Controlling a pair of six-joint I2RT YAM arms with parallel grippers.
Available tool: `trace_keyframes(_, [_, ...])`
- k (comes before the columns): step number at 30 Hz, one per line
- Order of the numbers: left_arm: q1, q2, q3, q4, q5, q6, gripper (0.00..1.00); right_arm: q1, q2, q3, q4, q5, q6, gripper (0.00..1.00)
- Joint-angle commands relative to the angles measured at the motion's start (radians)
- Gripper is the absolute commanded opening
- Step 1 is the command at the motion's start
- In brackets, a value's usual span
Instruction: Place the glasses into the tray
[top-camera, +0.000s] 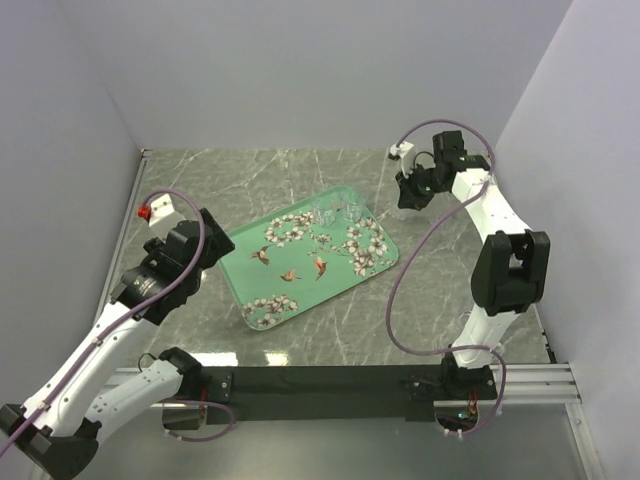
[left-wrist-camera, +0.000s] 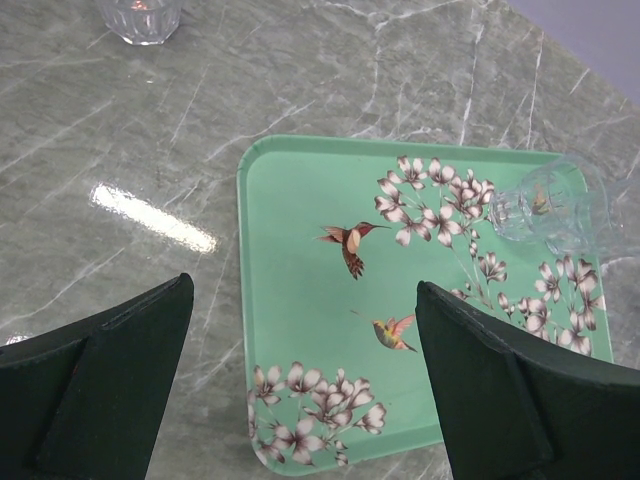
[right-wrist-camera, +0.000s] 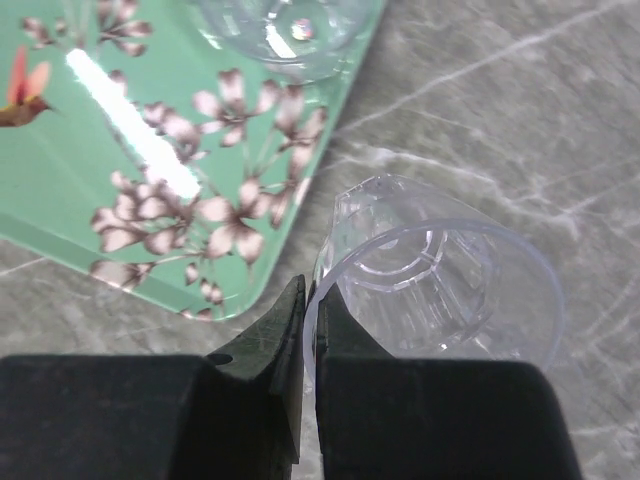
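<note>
The mint-green tray with blossoms and birds lies mid-table. My right gripper is shut on the rim of a clear glass and holds it over the marble just off the tray's corner. Two other clear glasses rest in the tray near that corner. They also show in the left wrist view, standing upright. A fourth glass stands on the table beyond the tray. My left gripper is open and empty by the tray's left end.
The table is grey-green marble, enclosed by pale walls on the left, back and right. The right arm rises along the right side and the left arm along the left. A black rail runs along the near edge.
</note>
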Motion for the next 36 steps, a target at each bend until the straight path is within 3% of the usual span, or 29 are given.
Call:
trace_keyframes(1, [0.003,-0.019,-0.009,0.032,-0.009,-0.016,1.00,0.018,-0.066,-0.073,0.022,-0.103,-0.063,0.00])
trace_keyframes(13, [0.003,-0.019,-0.021,0.047,-0.001,-0.024,0.99,0.139,-0.200,-0.338,0.191,-0.151,-0.285,0.00])
trace_keyframes(31, [0.003,-0.079,-0.049,0.031,-0.003,-0.056,0.99,0.257,-0.031,-0.239,0.237,0.043,-0.305,0.00])
trace_keyframes(36, [0.003,-0.082,-0.060,0.040,0.009,-0.055,0.99,0.264,-0.022,-0.243,0.261,0.092,-0.273,0.09])
